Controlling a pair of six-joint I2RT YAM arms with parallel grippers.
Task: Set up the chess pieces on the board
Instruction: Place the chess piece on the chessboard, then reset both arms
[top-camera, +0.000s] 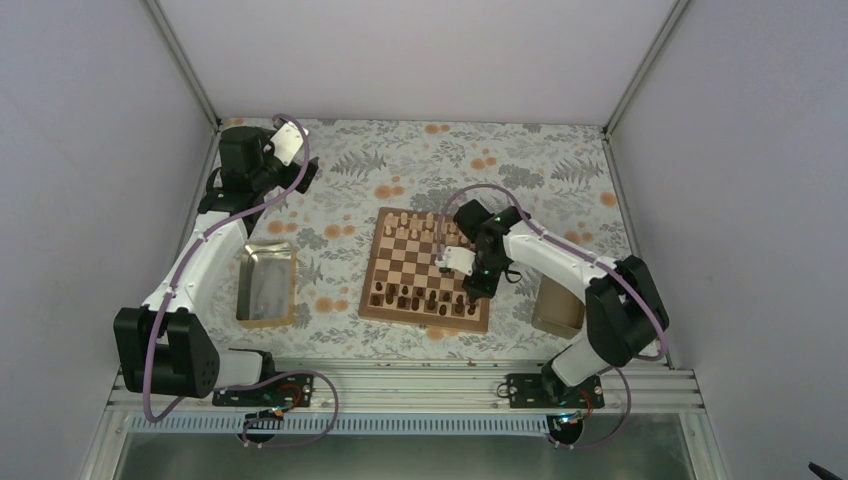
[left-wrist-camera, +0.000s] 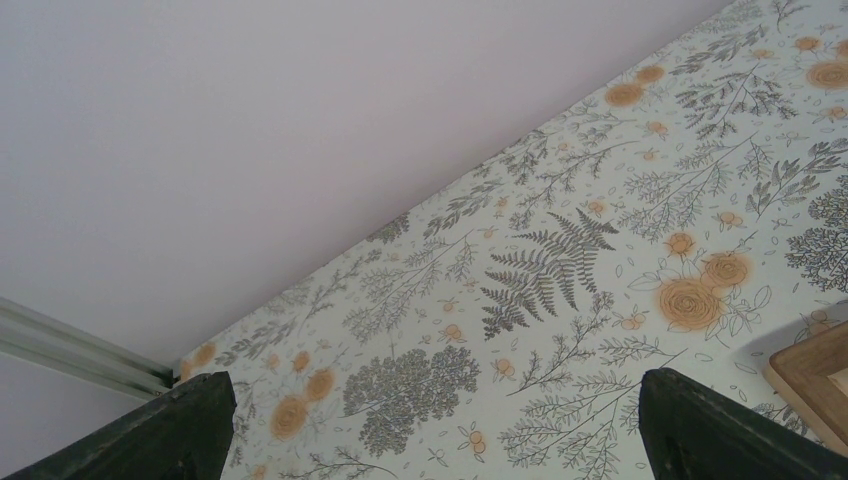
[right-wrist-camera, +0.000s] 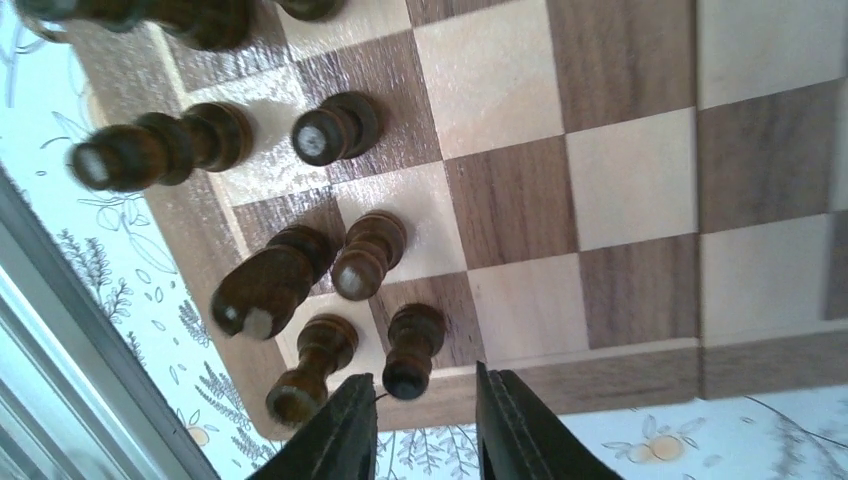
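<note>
The board (top-camera: 414, 262) lies mid-table. Dark brown chess pieces (top-camera: 420, 299) fill its near rows and pale ones (top-camera: 414, 221) stand along the far row. My right gripper (top-camera: 470, 293) hovers over the board's near right corner. In the right wrist view its jaws (right-wrist-camera: 425, 385) stand apart, open, with a dark pawn (right-wrist-camera: 412, 350) upright on the square next to the corner one, just beyond the tips and not pinched. Beside it stand more dark pieces (right-wrist-camera: 312, 367). My left gripper (left-wrist-camera: 432, 385) is open over the flowered cloth at the far left, holding nothing. A board corner (left-wrist-camera: 815, 375) shows at its right.
A rectangular metal tray (top-camera: 266, 285) lies left of the board. A second tray (top-camera: 558, 305) sits by the right arm. Enclosure walls close in on three sides, and an aluminium rail (top-camera: 400, 385) runs along the near edge.
</note>
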